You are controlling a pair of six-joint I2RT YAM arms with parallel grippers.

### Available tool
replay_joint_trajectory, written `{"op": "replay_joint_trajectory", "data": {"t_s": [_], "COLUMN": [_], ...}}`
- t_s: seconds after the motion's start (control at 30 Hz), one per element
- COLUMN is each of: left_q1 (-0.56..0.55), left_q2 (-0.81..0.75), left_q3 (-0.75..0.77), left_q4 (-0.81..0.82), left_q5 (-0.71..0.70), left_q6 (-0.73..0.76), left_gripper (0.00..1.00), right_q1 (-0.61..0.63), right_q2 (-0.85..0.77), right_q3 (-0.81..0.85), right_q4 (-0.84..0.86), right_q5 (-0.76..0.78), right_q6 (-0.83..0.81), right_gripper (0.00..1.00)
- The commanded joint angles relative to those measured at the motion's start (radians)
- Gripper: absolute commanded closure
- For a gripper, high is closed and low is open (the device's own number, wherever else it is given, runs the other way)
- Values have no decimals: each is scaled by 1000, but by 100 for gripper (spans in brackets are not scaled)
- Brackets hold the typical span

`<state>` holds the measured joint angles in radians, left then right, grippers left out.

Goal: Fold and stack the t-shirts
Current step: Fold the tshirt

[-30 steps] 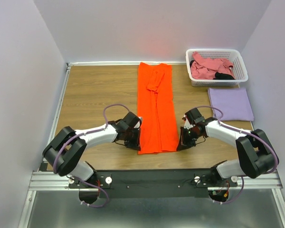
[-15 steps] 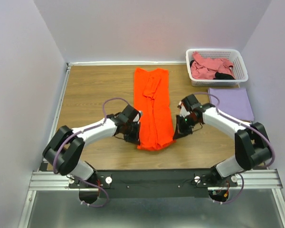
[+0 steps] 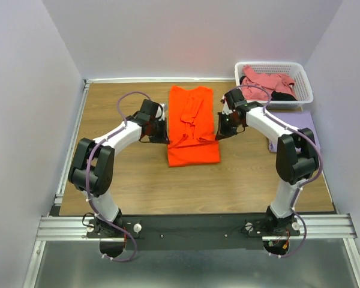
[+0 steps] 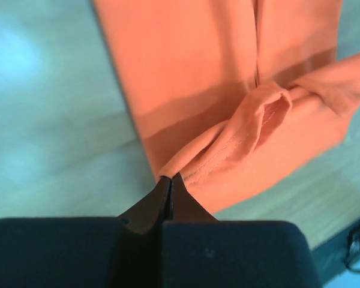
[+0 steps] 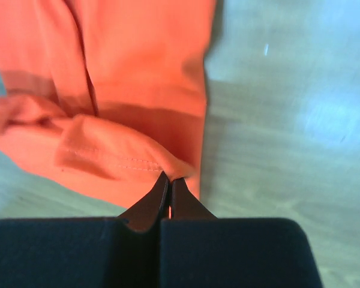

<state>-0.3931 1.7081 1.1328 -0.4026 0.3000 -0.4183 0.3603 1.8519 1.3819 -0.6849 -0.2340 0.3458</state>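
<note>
The bright orange t-shirt (image 3: 192,126) lies in the middle of the wooden table, folded into a long strip and doubled over on itself. My left gripper (image 3: 162,133) is shut on its hem corner at the strip's left edge, seen in the left wrist view (image 4: 170,177). My right gripper (image 3: 219,131) is shut on the opposite hem corner at the right edge, seen in the right wrist view (image 5: 169,175). The pale lavender shirt (image 3: 309,127) lies folded at the right, partly hidden by my right arm. The dusty pink shirt (image 3: 265,83) and a bit of black cloth (image 3: 282,95) lie in the basket.
A white lattice basket (image 3: 304,77) stands at the back right corner. Grey walls close in the table on the left, back and right. The wood table (image 3: 120,180) shows bare on the left and in front of the orange shirt.
Both grippers have carried the near hem of the orange shirt away from the arm bases toward the back, folding the long strip over itself to about three quarters of its length.
</note>
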Motion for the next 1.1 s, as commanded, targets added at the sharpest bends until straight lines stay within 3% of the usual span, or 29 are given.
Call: {"op": "replay_joint_trajectory", "data": {"t_s": [0.0, 0.43, 0.8, 0.97, 1.07], "left_q1": [42, 49, 53, 53, 53], "left_q2": [54, 188, 226, 229, 214], "left_q3": [84, 197, 186, 183, 189], "left_q4": [48, 140, 197, 219, 217], "left_q5": [-2, -56, -147, -182, -196], "left_q6": [68, 111, 121, 124, 116], "left_gripper": [100, 100, 99, 84, 63], "right_q1": [-7, -26, -31, -32, -32], "right_q2": [58, 132, 197, 205, 188], "right_q3": [89, 141, 155, 169, 174], "right_q4": [41, 136, 177, 185, 183], "right_q5": [82, 114, 134, 134, 128], "right_q6": [-36, -50, -64, -77, -87], "right_gripper": [100, 100, 100, 98, 82]}}
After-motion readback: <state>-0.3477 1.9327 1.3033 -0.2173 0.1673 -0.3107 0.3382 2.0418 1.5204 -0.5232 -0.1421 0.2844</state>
